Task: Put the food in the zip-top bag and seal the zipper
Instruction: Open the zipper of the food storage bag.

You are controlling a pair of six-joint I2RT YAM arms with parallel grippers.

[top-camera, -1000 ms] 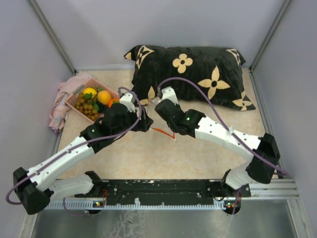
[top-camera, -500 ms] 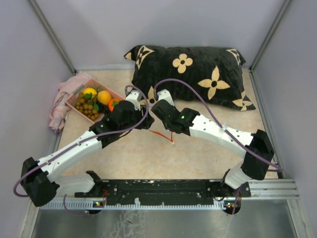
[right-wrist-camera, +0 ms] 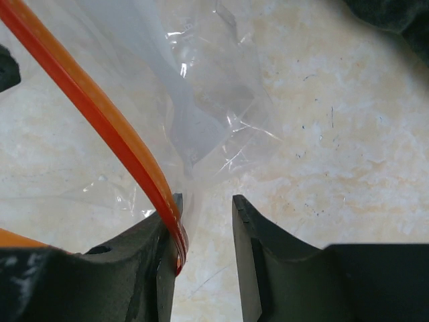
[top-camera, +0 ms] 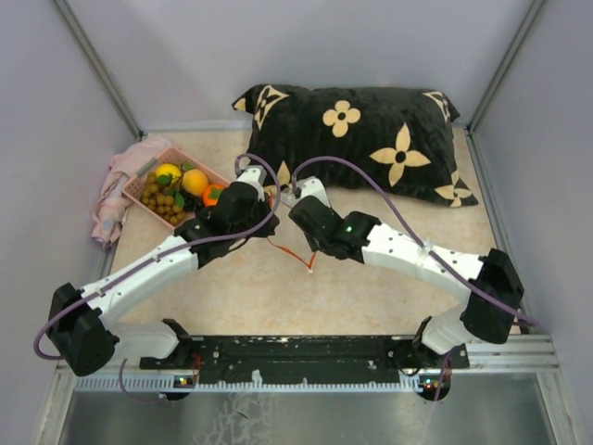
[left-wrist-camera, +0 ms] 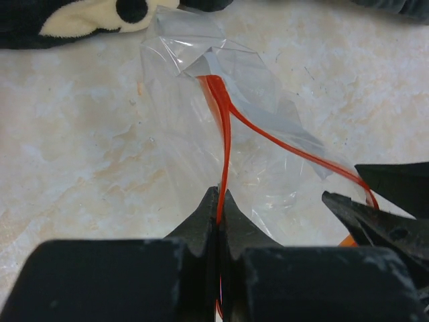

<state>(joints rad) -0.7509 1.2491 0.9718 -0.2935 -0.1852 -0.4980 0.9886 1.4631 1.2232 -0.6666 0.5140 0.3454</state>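
Observation:
The zip-top bag [left-wrist-camera: 191, 144] is a clear floppy pouch held up above the beige table between the two arms. Its red-orange zipper [left-wrist-camera: 226, 134] forks apart toward the grippers, so the mouth is partly parted. My left gripper [left-wrist-camera: 219, 199] is shut on one branch of the zipper. The other branch runs to my right gripper [right-wrist-camera: 206, 204], which is open, with the zipper [right-wrist-camera: 100, 114] lying against its left finger [right-wrist-camera: 151, 238]. In the top view the zipper [top-camera: 307, 258] shows below both wrists. The food [top-camera: 178, 188], yellow and orange balls with small brown ones, sits in the pink basket [top-camera: 137, 193].
A black pillow [top-camera: 371, 139] with cream flowers lies across the back of the table, just behind the bag. A pink cloth [top-camera: 113, 204] is bunched at the left wall beside the basket. Grey walls close in both sides.
My left gripper has closed on the zipper strip. My right gripper has opened and let go of its grip. The strip's near end has dropped slightly toward the front.

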